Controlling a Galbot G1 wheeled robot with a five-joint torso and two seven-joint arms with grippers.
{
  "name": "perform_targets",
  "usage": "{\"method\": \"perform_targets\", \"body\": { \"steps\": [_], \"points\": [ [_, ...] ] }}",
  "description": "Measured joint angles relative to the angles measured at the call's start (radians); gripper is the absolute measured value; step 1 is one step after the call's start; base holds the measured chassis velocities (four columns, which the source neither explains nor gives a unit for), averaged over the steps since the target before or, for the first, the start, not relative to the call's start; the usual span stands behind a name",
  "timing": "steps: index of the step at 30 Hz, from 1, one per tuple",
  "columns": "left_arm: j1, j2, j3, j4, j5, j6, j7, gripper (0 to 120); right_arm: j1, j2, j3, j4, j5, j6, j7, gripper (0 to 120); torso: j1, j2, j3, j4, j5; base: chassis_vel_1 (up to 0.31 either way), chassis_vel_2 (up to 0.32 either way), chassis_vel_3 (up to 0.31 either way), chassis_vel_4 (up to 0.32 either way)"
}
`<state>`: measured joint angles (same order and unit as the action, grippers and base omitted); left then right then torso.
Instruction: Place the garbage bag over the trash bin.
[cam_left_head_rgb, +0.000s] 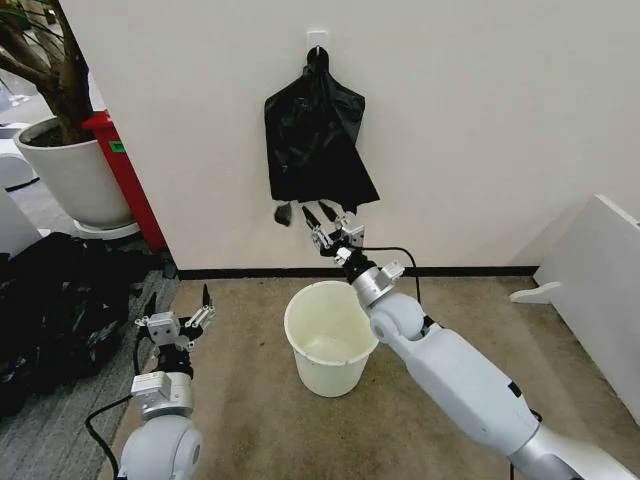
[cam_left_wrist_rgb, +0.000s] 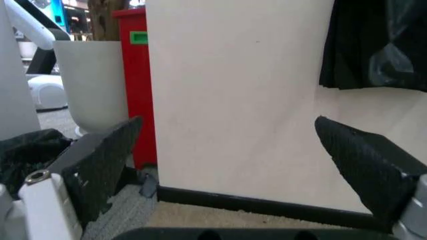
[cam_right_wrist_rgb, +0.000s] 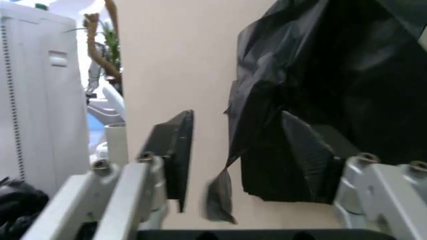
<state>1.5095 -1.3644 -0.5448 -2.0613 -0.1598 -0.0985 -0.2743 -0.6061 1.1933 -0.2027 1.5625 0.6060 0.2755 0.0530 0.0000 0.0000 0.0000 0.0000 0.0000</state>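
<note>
Above the round cream-white plastic trash bin (cam_left_head_rgb: 330, 338), right gripper (cam_left_head_rgb: 328, 222) gapes beneath the limp, slippery black film garbage bag (cam_left_head_rgb: 315, 140); pinch its lower hem; left gripper (cam_left_head_rgb: 178, 318) released, idle.

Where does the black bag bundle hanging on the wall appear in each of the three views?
Head view: the black bag bundle hangs from a wall hook at upper centre, above the right gripper.
Left wrist view: its lower part fills the upper right corner.
Right wrist view: it covers the right half, behind the open fingers.
Shared landmark: the cream wall behind it.
</note>
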Motion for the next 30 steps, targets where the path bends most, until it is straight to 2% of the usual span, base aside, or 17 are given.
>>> {"method": "perform_targets", "body": {
  "steps": [4, 5, 11, 15, 20, 21, 28, 30],
  "points": [
    [-0.001, 0.004, -0.001, 0.002, 0.001, 0.0, 0.0, 100, 0.06, 0.041, -0.033, -0.035, 0.01, -0.068, 0.094, 71, 0.0, 0.0, 0.0, 0.0, 0.0, 0.0, 0.0, 0.0, 0.0],
    [-0.001, 0.004, -0.001, 0.002, 0.001, 0.0, 0.0, 100, 0.06, 0.041, -0.033, -0.035, 0.01, -0.068, 0.094, 71, 0.0, 0.0, 0.0, 0.0, 0.0, 0.0, 0.0, 0.0, 0.0],
    [-0.003, 0.006, -0.003, 0.008, 0.001, 0.0, -0.001, 100, 0.177, 0.135, -0.06, -0.141, 0.062, -0.137, 0.187, 93, 0.0, 0.0, 0.0, 0.0002, -0.0002, 0.0, 0.0, 0.0, 0.0],
    [-0.006, 0.007, -0.006, 0.011, 0.001, 0.001, -0.004, 100, 0.218, 0.178, -0.062, -0.175, 0.106, -0.171, 0.228, 84, 0.0, 0.0, 0.0, 0.0002, -0.0002, 0.0, 0.0, 0.0, 0.0],
    [-0.014, 0.004, -0.007, 0.017, 0.0, 0.001, -0.007, 100, 0.254, 0.231, -0.062, -0.223, 0.128, -0.203, 0.252, 62, 0.0, 0.0, 0.0, 0.0002, -0.0001, 0.0, 0.0, 0.0, 0.0],
    [-0.014, 0.004, -0.007, 0.017, 0.0, 0.001, -0.007, 100, 0.254, 0.231, -0.062, -0.223, 0.128, -0.203, 0.252, 62, 0.0, 0.0, 0.0, 0.0002, -0.0001, 0.0, 0.0, 0.0, 0.0],
    [-0.026, 0.001, 0.0, 0.027, 0.001, 0.0, -0.007, 100, 0.258, 0.256, -0.062, -0.268, 0.081, -0.266, 0.313, 33, 0.0, 0.0, 0.0, -0.0001, 0.0, 0.0, 0.0, 0.0, 0.0],
    [-0.027, 0.001, 0.001, 0.028, 0.001, 0.0, -0.008, 100, 0.258, 0.259, -0.06, -0.271, 0.079, -0.268, 0.318, 30, 0.0, 0.0, 0.0, 0.0, 0.0, 0.0, 0.0, 0.0, 0.0]
  ]
}}
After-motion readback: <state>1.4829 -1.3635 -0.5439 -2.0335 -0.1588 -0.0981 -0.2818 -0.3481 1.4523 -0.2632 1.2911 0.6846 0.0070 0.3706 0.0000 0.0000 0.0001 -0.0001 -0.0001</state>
